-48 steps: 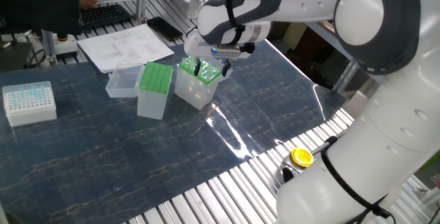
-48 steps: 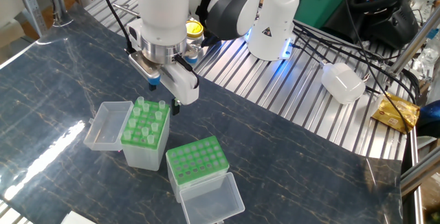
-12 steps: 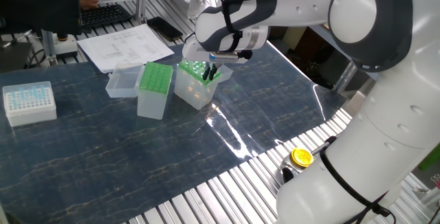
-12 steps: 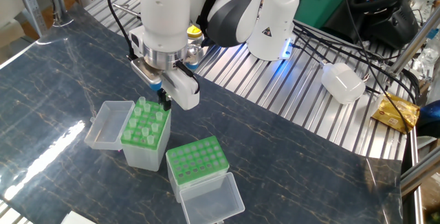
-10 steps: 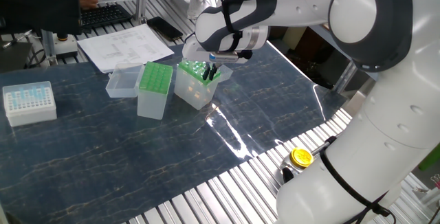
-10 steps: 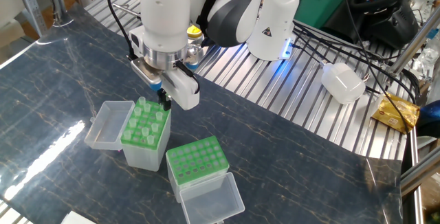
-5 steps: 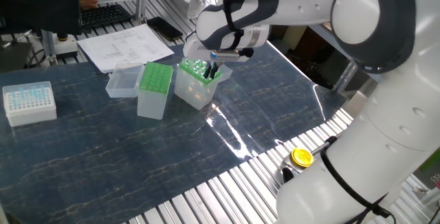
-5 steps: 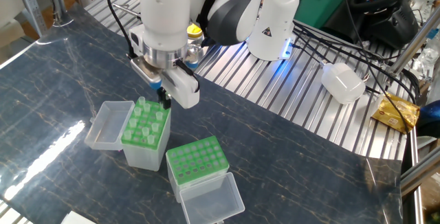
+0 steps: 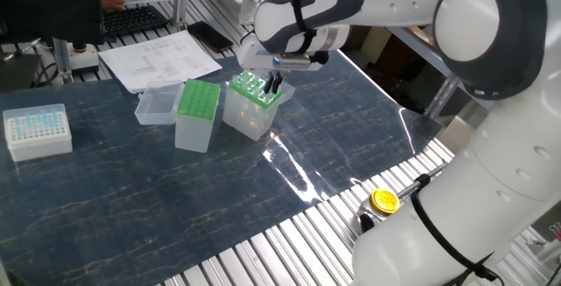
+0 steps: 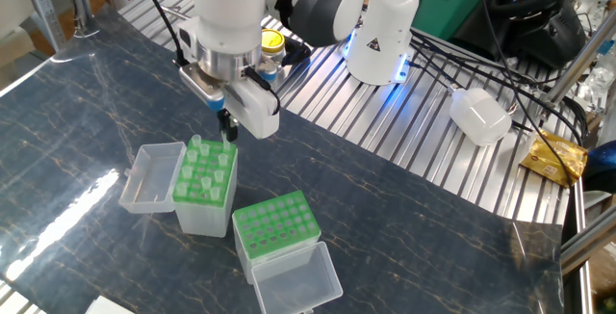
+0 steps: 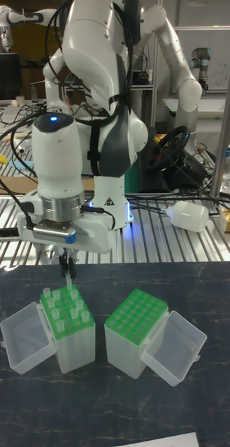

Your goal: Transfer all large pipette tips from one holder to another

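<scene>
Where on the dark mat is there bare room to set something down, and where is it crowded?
Bare mat stretches between the white tip box and the two green-topped boxes, and from those boxes toward the yellow cap. It is crowded around the tip-filled box under the gripper, with the empty-holed box close beside it and hinged lids spread out.

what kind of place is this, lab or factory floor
Most likely a robotics lab set up for a wet-lab chore. Pipette tip boxes stand on the table, a second arm stands at the back, and a keyboard and printed papers lie on the bench behind.
</scene>
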Robot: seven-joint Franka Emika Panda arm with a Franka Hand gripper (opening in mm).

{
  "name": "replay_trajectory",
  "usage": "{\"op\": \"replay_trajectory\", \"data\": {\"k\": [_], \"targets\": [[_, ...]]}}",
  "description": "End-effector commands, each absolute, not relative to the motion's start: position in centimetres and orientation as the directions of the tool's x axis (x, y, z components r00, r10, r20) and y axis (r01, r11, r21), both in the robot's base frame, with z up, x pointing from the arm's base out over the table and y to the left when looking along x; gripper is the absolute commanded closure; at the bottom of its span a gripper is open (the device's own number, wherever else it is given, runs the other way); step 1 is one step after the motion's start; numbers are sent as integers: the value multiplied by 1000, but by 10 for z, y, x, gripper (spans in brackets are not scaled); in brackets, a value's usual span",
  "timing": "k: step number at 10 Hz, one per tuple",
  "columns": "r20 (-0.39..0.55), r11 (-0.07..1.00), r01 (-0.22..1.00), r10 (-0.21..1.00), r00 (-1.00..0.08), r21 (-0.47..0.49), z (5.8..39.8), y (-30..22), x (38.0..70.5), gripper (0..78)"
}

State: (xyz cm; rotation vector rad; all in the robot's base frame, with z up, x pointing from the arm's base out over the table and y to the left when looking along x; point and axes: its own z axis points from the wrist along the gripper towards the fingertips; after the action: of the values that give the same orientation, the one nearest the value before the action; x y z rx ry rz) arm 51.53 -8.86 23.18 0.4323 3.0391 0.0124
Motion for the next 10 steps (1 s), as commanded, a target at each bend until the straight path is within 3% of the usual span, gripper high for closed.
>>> {"op": "replay_trajectory", "data": {"k": [1, 10], "targets": [[-79, 958, 285, 286, -955, 21, 249, -91, 516, 764], [-99, 940, 341, 341, -935, 15, 312, -63, 533, 764]]}}
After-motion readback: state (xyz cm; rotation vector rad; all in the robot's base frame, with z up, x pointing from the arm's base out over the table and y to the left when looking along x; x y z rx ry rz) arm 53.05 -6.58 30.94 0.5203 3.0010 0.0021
